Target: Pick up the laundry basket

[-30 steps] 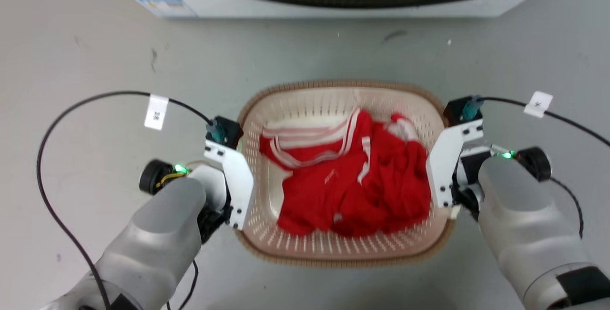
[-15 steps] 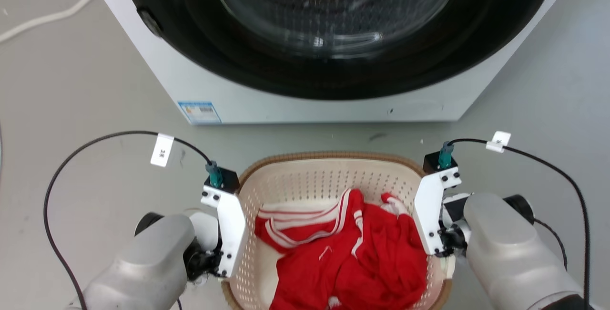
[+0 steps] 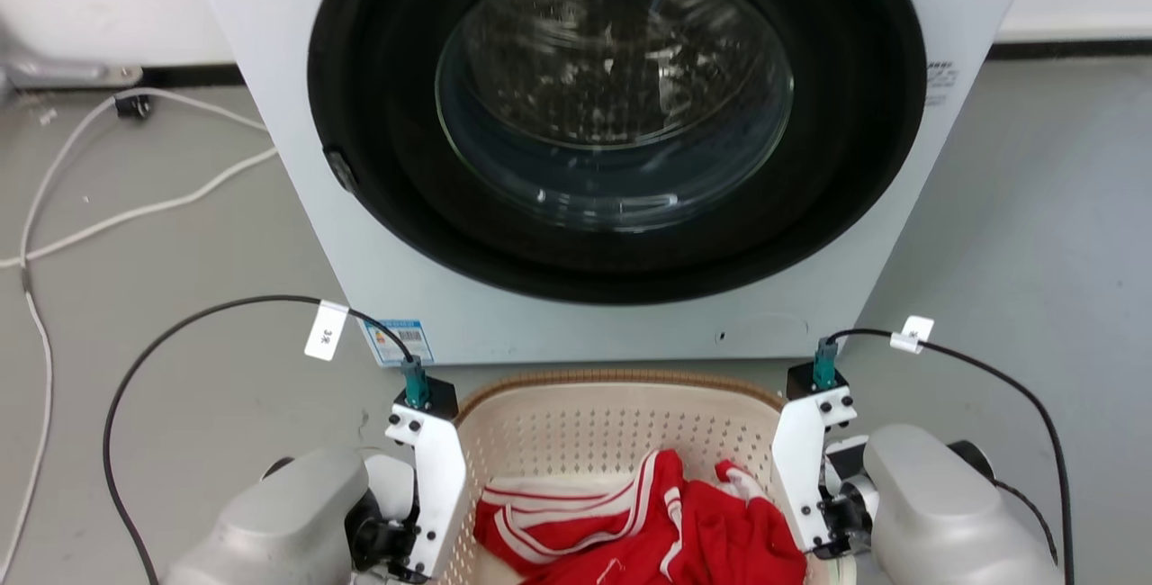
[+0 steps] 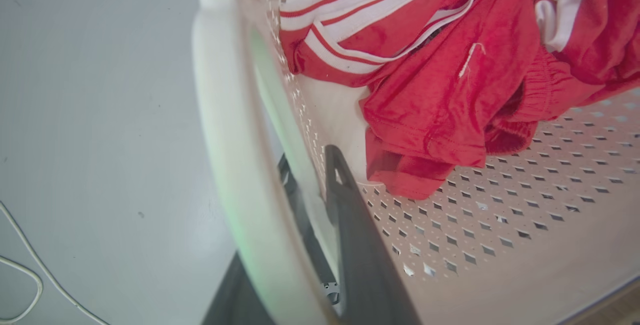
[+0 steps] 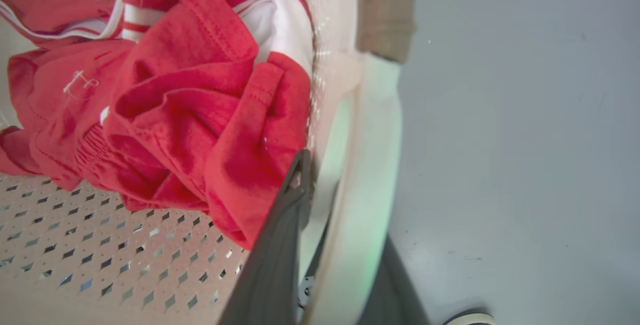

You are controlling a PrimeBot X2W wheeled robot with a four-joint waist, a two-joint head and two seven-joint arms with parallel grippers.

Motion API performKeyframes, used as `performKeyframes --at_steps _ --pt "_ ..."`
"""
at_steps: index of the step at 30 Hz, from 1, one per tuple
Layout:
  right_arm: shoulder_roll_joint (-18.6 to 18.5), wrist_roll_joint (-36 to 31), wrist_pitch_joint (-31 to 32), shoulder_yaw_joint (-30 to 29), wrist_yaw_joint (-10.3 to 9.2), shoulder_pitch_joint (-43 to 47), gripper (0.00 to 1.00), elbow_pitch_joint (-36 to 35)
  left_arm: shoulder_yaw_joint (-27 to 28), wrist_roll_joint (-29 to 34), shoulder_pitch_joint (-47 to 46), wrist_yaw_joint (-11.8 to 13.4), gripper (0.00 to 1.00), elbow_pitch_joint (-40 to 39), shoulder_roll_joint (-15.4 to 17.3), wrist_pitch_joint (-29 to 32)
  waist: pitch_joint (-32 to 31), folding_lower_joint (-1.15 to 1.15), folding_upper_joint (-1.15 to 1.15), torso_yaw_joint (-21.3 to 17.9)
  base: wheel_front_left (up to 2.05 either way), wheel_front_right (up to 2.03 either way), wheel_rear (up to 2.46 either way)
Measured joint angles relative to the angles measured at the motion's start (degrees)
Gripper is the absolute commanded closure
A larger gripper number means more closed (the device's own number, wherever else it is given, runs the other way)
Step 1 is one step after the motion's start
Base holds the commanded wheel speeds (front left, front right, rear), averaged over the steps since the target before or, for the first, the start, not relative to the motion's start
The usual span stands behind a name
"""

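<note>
The laundry basket (image 3: 612, 418) is cream, perforated and brown-rimmed, and sits at the bottom of the head view with red and white clothes (image 3: 666, 522) inside. My left gripper (image 4: 307, 157) is shut on its left side: one dark finger lies inside the perforated wall (image 4: 500, 205), the other under the white handle (image 4: 220, 115). On the opposite side my right gripper (image 5: 320, 185) is shut the same way, astride the wall beside the right handle (image 5: 375, 140). In the head view the white wrist brackets (image 3: 436, 477) hide the fingers.
A white front-loading washer (image 3: 306, 207) with a dark round door stands directly behind the basket. White cables (image 3: 135, 207) trail over the grey floor at the left. Open floor lies to the right of the washer.
The head view has swung upward, so most of the washer door now shows and the basket sits at the bottom edge. Both grippers keep the same hold on the basket's sides.
</note>
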Motion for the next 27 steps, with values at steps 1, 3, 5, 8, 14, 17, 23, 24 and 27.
performKeyframes --at_steps 1,3,5,8,14,17,23,24,27 --pt "-0.02 0.31 0.32 0.3 0.0 0.35 1.0 0.0 -0.14 -0.33 0.26 0.01 1.0 -0.14 0.01 0.38 -0.78 0.0 0.0 0.02 0.0 0.0 0.0" --pt "-0.04 0.86 0.55 0.85 0.0 0.86 1.0 0.03 -0.44 -0.52 0.62 0.09 1.0 -0.35 0.04 1.09 -2.1 0.0 0.0 0.06 0.0 0.0 0.0" --pt "-0.07 1.59 0.94 1.4 0.0 1.19 1.0 -0.04 -0.62 -0.75 0.68 0.11 1.0 -0.41 0.11 1.93 -3.2 0.0 0.0 0.12 0.0 0.0 0.0" --pt "-0.02 2.57 1.54 2.36 0.0 1.63 1.0 -0.42 -0.83 -0.79 1.02 0.16 1.0 -0.46 0.33 3.27 -4.56 0.0 0.0 0.13 0.0 0.0 0.0" --pt "-0.05 3.8 2.41 4.02 0.0 1.72 1.0 -0.69 -1.14 -0.05 1.74 0.26 1.0 -1.23 0.47 4.67 -6.14 0.0 0.0 -0.07 0.0 0.0 0.0" --pt "-0.11 4.34 2.71 4.76 -0.01 1.85 1.0 -0.7 -1.2 -0.01 2.78 0.27 1.0 -1.31 0.36 4.75 -6.54 0.01 0.0 -0.24 0.0 0.0 0.0" --pt "-0.16 4.98 2.78 5.72 -0.01 2.07 1.0 -0.29 -1.37 -0.21 3.19 0.27 1.0 -1.29 0.19 4.91 -6.78 0.01 0.0 -0.31 0.0 0.0 0.0" --pt "-0.16 5.06 2.78 5.84 -0.01 2.07 1.0 -0.16 -1.38 -0.29 3.25 0.27 1.0 -1.29 0.18 4.9 -6.8 0.01 0.0 -0.31 0.0 0.0 0.0" --pt "-0.16 5.37 2.69 6.14 -0.01 2.06 1.0 0.15 -1.42 -0.34 3.39 0.27 1.0 -1.27 0.13 4.88 -6.83 0.01 0.0 -0.26 0.0 0.0 0.0"
